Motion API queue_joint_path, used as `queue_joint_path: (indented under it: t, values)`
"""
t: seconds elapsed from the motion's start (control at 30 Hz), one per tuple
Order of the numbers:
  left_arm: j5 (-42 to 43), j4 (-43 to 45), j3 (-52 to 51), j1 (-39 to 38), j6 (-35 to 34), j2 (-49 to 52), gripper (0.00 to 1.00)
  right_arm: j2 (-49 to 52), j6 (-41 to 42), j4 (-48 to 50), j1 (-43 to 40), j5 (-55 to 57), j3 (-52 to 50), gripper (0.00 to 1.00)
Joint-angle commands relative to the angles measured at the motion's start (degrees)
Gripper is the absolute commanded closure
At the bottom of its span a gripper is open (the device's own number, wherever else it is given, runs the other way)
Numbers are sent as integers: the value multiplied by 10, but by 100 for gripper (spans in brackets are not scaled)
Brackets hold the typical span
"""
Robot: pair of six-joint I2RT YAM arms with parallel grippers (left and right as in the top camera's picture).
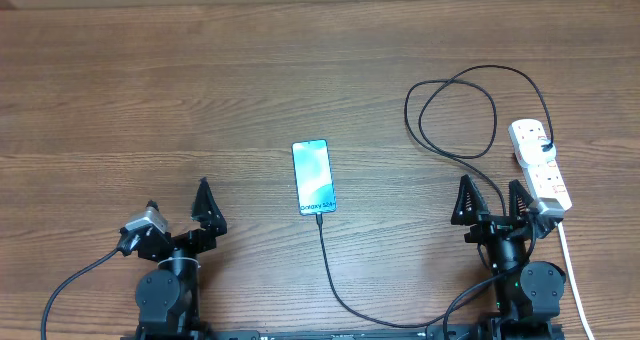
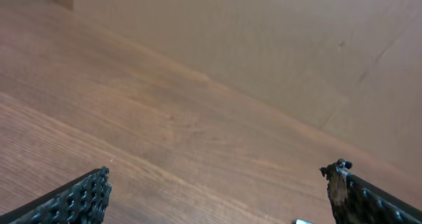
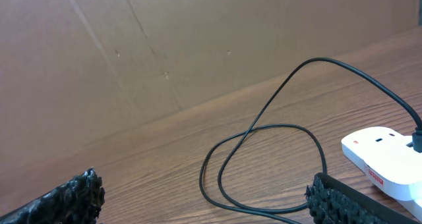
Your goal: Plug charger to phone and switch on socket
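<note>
The phone [image 1: 313, 176] lies screen up mid-table, its teal screen lit. The black charger cable [image 1: 330, 270] meets the phone's near end, runs toward the front edge and right, then loops at the back right [image 1: 455, 110] to the white socket strip [image 1: 540, 165]. The loops [image 3: 264, 151] and the strip's end [image 3: 382, 151] show in the right wrist view. My left gripper [image 1: 180, 208] is open and empty, front left of the phone. My right gripper [image 1: 492, 200] is open and empty, just left of the strip.
The strip's thick white cord [image 1: 572, 270] runs down the right side past the right arm. A cardboard wall [image 3: 165, 46] stands behind the table. The wooden table's far edge [image 1: 320, 5] is at the top.
</note>
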Motion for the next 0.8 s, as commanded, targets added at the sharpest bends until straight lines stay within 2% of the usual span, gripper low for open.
queue_joint_path:
  t: [0.0, 0.13, 0.33, 0.77]
  values:
    - [-16, 32, -22, 5, 16, -8, 1, -6, -4, 4, 2, 3, -6, 0]
    - [-10, 48, -31, 13, 26, -8, 0, -6, -4, 4, 2, 3, -6, 0]
    - [41, 42, -31, 18, 104, -8, 0, -6, -4, 4, 2, 3, -6, 0]
    - [60, 39, -31, 18, 134, -8, 0, -6, -4, 4, 2, 3, -6, 0]
